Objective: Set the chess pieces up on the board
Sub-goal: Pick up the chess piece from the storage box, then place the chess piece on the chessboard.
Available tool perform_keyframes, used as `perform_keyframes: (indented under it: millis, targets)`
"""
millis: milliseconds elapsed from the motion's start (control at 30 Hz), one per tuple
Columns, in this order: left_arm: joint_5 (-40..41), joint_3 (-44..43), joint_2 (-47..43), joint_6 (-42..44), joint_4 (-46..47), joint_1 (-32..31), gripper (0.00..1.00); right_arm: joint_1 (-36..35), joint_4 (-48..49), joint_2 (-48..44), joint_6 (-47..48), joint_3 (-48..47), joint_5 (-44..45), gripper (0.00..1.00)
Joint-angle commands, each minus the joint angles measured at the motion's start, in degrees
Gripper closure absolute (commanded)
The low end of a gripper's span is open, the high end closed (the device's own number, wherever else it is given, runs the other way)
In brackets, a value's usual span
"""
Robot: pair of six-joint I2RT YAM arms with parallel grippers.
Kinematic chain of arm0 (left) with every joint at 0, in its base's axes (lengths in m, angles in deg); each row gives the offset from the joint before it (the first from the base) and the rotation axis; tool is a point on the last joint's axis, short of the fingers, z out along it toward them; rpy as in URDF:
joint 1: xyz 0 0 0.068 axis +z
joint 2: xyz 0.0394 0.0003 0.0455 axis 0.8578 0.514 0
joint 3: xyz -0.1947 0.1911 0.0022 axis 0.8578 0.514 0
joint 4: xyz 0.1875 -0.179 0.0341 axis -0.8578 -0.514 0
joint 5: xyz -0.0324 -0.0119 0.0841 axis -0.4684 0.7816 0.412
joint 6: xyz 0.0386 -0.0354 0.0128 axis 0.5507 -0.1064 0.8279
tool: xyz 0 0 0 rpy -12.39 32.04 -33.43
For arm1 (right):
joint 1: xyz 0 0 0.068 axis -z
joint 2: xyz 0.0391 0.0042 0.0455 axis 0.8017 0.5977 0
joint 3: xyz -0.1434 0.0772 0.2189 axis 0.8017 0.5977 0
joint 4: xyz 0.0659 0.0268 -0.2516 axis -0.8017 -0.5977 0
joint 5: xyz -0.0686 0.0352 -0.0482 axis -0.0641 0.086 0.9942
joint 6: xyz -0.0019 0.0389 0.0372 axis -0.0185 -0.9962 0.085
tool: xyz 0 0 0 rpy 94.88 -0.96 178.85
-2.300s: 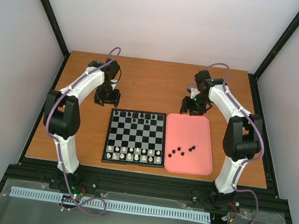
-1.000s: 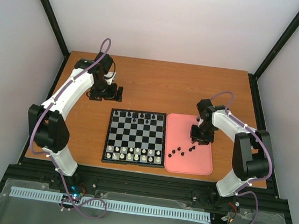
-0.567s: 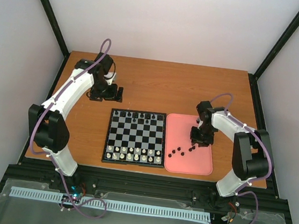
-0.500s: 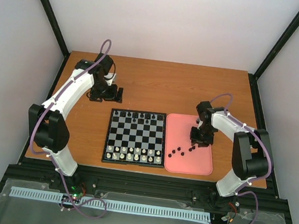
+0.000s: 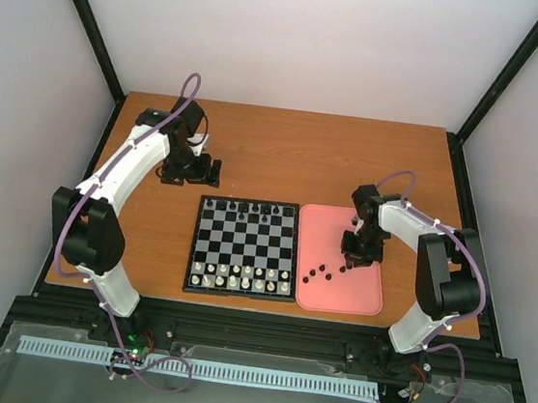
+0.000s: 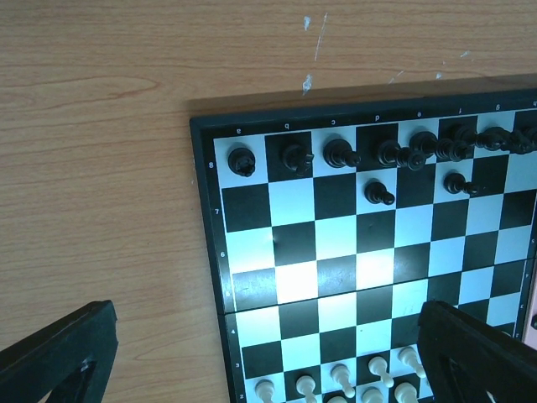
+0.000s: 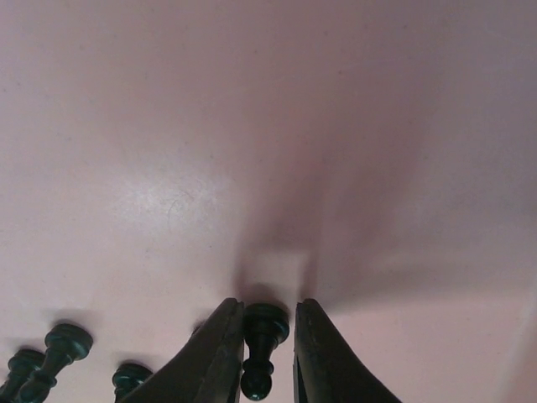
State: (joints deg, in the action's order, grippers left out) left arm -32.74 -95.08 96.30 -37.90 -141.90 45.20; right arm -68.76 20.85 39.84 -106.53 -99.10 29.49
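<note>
Right jaws pinch a black pawn point(image 7: 262, 344) on the pink tray point(image 5: 360, 295), three o'clock of the board point(image 5: 244, 247), wrist bent straight down; left jaws gape wide at its eleven o'clock.

right gripper point(image 7: 268, 307) | pinching one black pawn point(image 7: 263, 326) | on pink tray point(image 7: 252, 126) | more black pieces point(image 7: 64, 342) lower left
</note>
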Motion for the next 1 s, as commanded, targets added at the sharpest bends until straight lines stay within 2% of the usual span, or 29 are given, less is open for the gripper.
perform_keyframes:
  millis: [0, 367, 667, 967]
  targets:
    - [-0.16, 0.08, -1.45, 0.74, 1.24, 0.33, 0.00, -0.11, -0.30, 0.42, -0.06, -1.08, 0.81, 0.84]
    - [-0.34, 0.33, -1.68, 0.64, 1.50, 0.33, 0.00, -1.01, -4.39, -0.89, 0.27, -6.16, 3.24, 0.93]
    - [-0.37, 1.11, -2.54, 0.49, 1.50, 0.33, 0.00, -8.07, -11.30, 2.55, -0.20, -21.68, 3.23, 0.93]
    - [-0.28, 0.62, -3.30, 0.29, 1.24, 0.33, 0.00, -17.08, -13.41, 16.13, 0.55, -40.57, 1.00, 0.94]
